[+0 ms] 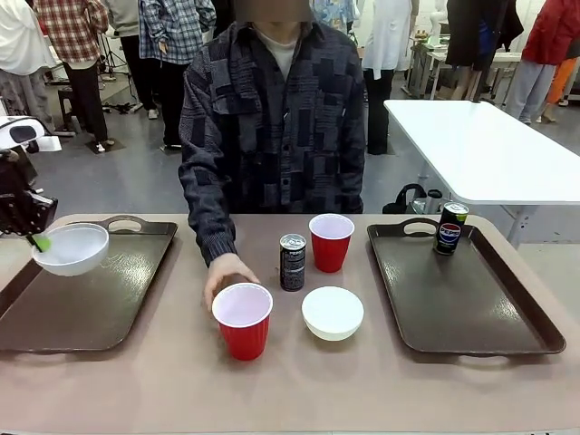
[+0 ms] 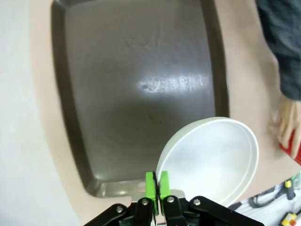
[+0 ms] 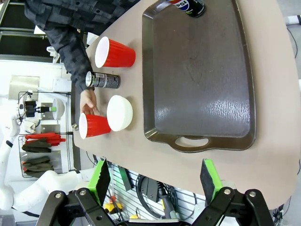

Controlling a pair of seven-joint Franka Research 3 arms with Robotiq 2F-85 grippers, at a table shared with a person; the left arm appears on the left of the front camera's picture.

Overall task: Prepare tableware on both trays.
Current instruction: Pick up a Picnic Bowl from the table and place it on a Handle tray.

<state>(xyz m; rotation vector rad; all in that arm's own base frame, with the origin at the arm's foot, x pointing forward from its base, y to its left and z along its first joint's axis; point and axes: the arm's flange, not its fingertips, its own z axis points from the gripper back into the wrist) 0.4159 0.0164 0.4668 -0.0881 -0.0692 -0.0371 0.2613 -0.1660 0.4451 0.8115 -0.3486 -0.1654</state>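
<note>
White bowl [image 1: 72,250] is pinched by its rim in the left gripper [image 2: 157,181], green pads squeezed together on the edge with basically no gap. It hangs over the far left part of the left tray [image 1: 100,308], tipped a little. It looks clear of the tray floor, but that's hard to call from these angles. The right tray [image 1: 471,308] has just a Pepsi can [image 1: 449,228] standing upright at its far edge, right by the handle cut-out [image 1: 419,227]. Out on the bare table [image 1: 181,390] between the trays there's a dark can [image 1: 292,262] standing upright, a red cup [image 1: 331,242] just beside it on the right-tray side, a second white bowl [image 1: 333,313] closer to the robot's edge, and another red cup [image 1: 243,320] next to that bowl. The person's hand [image 1: 224,276] is right behind that near cup, touching it or close to it. The right gripper [image 3: 155,165] sits up high off the near end of the right tray, fingers spread wide with nothing between them.
</note>
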